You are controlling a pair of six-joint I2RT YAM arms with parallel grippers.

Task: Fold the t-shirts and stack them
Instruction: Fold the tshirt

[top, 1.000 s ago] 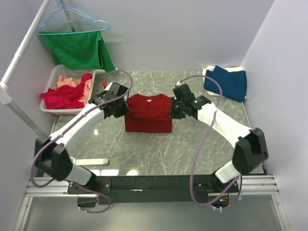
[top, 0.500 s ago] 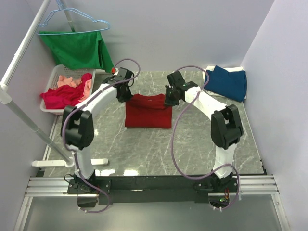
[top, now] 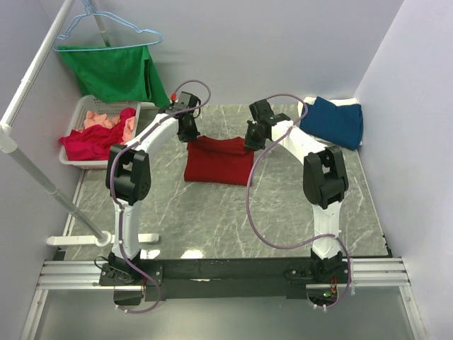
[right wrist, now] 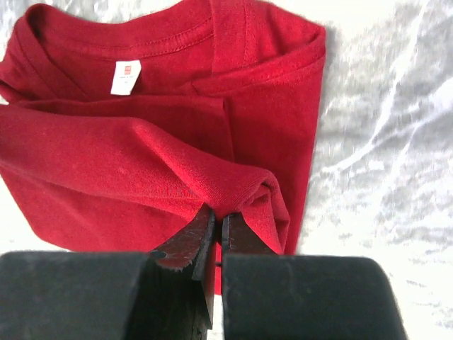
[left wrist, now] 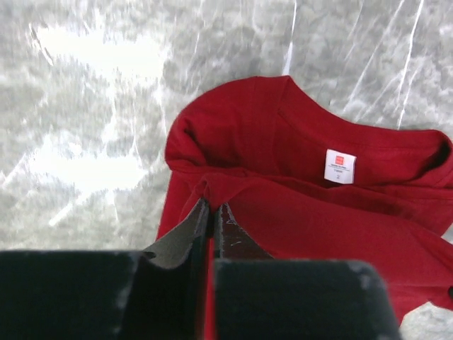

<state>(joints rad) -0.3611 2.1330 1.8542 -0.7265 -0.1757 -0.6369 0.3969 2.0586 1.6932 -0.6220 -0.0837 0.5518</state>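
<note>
The half-fold of the large deep-red soft cloth t-shirt [top: 219,161] is the step in hand. It lies in the middle of the grey marble-patterned table [top: 212,219], its sides tucked in to a rough rectangle, with the collar and small white neck label [left wrist: 340,166] towards the far edge. The left gripper [left wrist: 212,212] is pinched together on a doubled layer of red cloth at the shirt's left side. The right gripper [right wrist: 216,219] is clamped likewise on a bunched fold at its right side, and both are near the collar end. I judge that the lower edge is being laid up over the chest. The next move calls for both arms to set that edge down level with the shoulders and let go together. The bundle then goes to the folded dark blue t-shirt [top: 333,120] in the far right corner, which rests on a white t-shirt [top: 352,103]
</note>
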